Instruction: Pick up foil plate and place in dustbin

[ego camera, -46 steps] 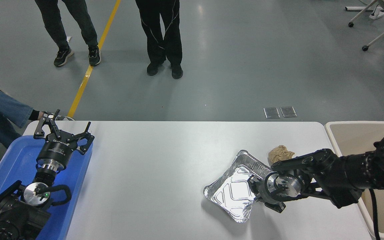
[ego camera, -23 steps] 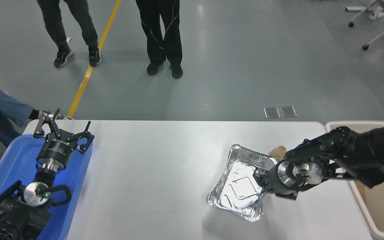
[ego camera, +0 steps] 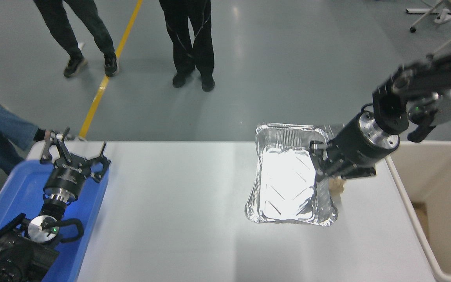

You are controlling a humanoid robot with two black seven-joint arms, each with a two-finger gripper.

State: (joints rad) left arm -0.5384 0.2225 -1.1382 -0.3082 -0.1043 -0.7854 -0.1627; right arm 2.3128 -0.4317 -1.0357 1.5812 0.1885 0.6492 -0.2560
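1. Our right end effector (ego camera: 318, 162) is clamping the right rim of the plate (ego camera: 288, 184), its fingers closed on the foil edge, and we are holding the plate lifted well clear of the tabletop (ego camera: 178, 203).
2. A second ago the plate was lying low on the tabletop, tilted at one corner under our grip; now it is hanging higher and squarer to the camera, its base facing us and glaring under the lights.
3. Our right arm has swung up and back toward the far right, so the wrist is now reaching down to the plate from above rather than across the tabletop.
4. The paper ball (ego camera: 337, 185) is peeking out just behind the plate's right edge, mostly hidden; it seems to be staying on the tabletop.
5. The bin (ego camera: 425, 152) is standing at the right end of the tabletop, beside but not yet under the plate.
6. We are judging the lift as done and the carry as under way: what is left is moving right over the bin and letting go.
7. Our left end effector (ego camera: 74, 154) is parking over the blue tray (ego camera: 10, 192) at lower left, fingers spread.
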